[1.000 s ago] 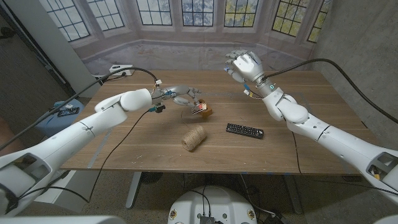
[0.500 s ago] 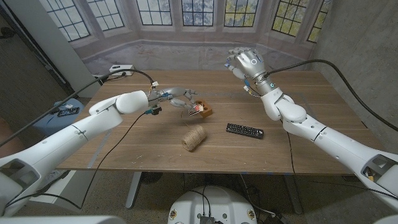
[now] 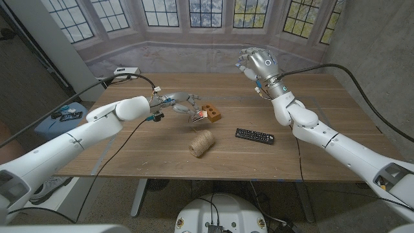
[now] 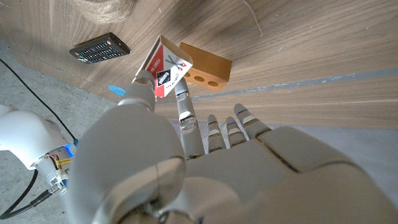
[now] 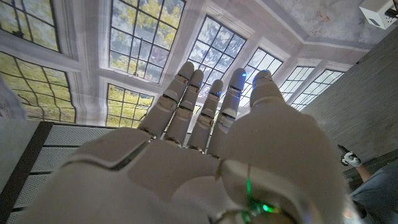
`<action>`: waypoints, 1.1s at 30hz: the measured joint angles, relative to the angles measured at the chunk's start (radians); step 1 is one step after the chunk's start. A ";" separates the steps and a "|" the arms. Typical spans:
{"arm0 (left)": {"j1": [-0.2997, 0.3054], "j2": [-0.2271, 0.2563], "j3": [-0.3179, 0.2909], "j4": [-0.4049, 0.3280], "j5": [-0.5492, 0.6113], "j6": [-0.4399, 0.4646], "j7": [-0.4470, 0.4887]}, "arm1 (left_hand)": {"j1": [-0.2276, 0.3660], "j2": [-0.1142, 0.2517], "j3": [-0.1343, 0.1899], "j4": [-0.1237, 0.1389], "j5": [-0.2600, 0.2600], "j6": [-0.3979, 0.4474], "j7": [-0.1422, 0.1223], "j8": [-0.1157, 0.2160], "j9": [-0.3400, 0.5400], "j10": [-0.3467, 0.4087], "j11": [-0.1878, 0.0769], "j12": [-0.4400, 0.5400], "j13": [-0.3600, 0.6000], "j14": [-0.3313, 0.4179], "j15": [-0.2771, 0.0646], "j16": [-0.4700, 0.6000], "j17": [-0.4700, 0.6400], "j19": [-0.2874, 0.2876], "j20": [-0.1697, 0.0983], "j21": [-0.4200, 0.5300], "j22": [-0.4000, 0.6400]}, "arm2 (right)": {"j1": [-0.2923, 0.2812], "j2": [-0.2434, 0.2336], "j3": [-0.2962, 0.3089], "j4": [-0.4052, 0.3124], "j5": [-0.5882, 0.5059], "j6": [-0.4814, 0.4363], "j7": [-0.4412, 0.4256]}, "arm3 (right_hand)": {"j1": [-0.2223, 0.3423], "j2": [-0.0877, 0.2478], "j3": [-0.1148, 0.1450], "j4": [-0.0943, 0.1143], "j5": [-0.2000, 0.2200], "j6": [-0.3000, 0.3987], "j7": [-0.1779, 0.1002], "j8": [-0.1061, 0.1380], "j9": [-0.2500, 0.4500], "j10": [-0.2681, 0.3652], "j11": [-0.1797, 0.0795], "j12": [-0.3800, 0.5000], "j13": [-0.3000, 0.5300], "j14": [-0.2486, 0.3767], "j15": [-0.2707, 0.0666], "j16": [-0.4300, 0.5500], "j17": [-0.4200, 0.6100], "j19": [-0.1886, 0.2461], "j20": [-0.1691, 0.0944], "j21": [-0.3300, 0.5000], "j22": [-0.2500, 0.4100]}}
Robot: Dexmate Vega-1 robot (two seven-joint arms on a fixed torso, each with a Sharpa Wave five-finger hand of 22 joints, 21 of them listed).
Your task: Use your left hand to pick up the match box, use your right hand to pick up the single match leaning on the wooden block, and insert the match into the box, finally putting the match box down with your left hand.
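Between the left hand point(image 4: 186, 168) fingertips the match box point(image 4: 163, 67) is pinched, just beside the wooden block point(image 4: 205, 65) (match unseen); it should be lifted level. Well apart, the right hand point(image 3: 257, 65) hangs open, empty.

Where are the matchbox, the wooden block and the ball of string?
matchbox point(image 4: 163, 67), left wrist view, on its red and white printed face.
wooden block point(image 3: 211, 112), head view, on its top face.
ball of string point(image 3: 202, 144), head view, on its wound middle.
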 measured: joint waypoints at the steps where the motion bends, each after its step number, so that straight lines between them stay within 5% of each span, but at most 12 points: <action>1: 0.001 0.002 -0.001 -0.001 0.000 0.001 0.001 | 0.000 0.000 0.000 0.000 0.000 0.000 0.000 0.000 0.000 0.000 0.000 0.000 0.000 0.000 0.000 0.000 0.000 0.000 0.000 0.000 0.000 | -0.003 0.001 0.004 -0.002 0.010 -0.003 0.000 | 0.000 0.000 0.000 0.000 -0.003 0.000 0.000 -0.002 0.000 0.000 0.000 0.000 0.000 0.000 0.000 0.000 -0.001 0.000 0.000 0.000 0.000; 22: 0.092 0.086 -0.075 -0.067 -0.014 0.051 0.058 | -0.004 0.004 0.000 0.000 0.000 0.000 0.000 0.000 0.000 0.000 0.000 0.000 0.000 0.000 0.000 0.000 0.000 0.000 0.000 0.000 0.000 | -0.059 0.034 0.081 -0.060 0.212 -0.037 0.076 | -0.008 0.000 -0.004 0.004 -0.003 -0.009 0.009 -0.002 0.000 -0.004 0.004 0.000 0.000 -0.010 0.000 0.000 0.002 -0.004 0.004 0.000 0.000; 33: 0.144 0.131 -0.118 -0.101 -0.027 0.089 0.098 | -0.004 0.004 0.000 0.000 0.000 0.000 0.000 0.000 0.000 0.000 0.000 0.000 0.000 0.000 0.000 0.000 0.000 0.000 0.000 0.000 0.000 | -0.071 0.065 0.093 -0.029 0.294 -0.022 0.070 | -0.008 0.000 -0.004 0.004 -0.007 -0.012 0.012 -0.002 -0.005 -0.004 0.004 0.000 0.000 -0.010 0.000 0.000 0.002 -0.004 0.004 0.000 0.000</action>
